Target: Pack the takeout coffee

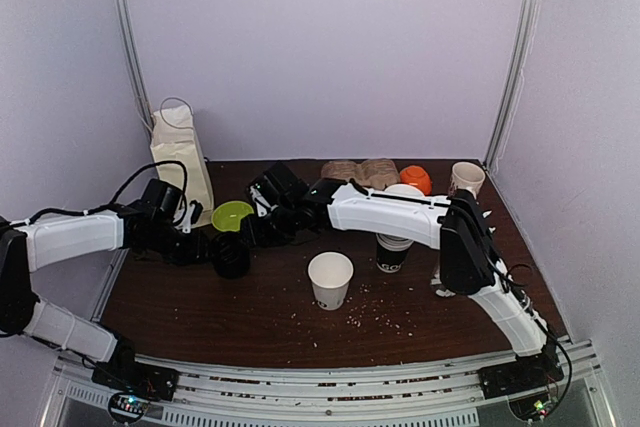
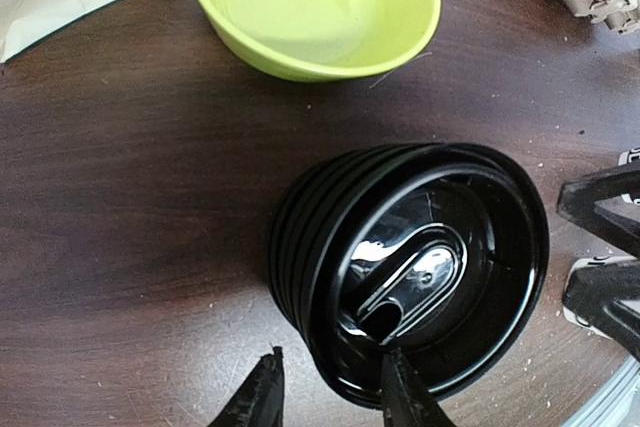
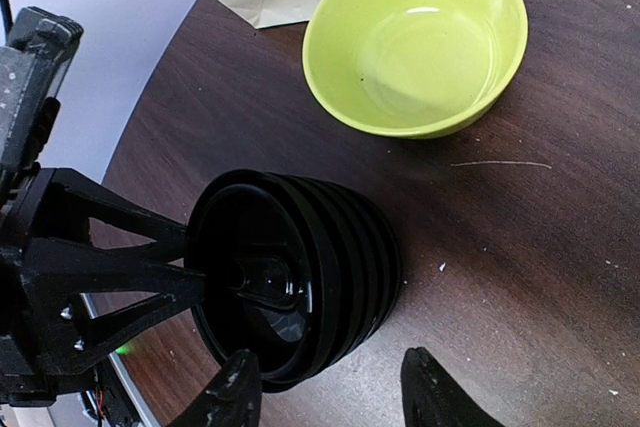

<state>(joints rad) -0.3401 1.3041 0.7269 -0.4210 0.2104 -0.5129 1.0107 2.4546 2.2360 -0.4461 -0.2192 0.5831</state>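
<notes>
We noted left gripper (image 2: 332,392), fingers (image 2: 262,402) apart, astride top lid's (image 2: 440,247) rim (stack (image 3: 345,247) on desk's (image 1: 250,317) left half); right gripper (image 3: 330,387), fingers apart, flanked it.

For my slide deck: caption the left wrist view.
Left gripper straddles the rim of the black lid stack on the wooden table, green bowl beyond.

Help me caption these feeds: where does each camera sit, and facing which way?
Top external: above and behind, facing the table and back wall; left arm, right arm show.
Left wrist: looks down on the lid stack; left gripper at bottom.
Right wrist: same stack, opposite side; right gripper at bottom.
Both wrists share the green bowl.
</notes>
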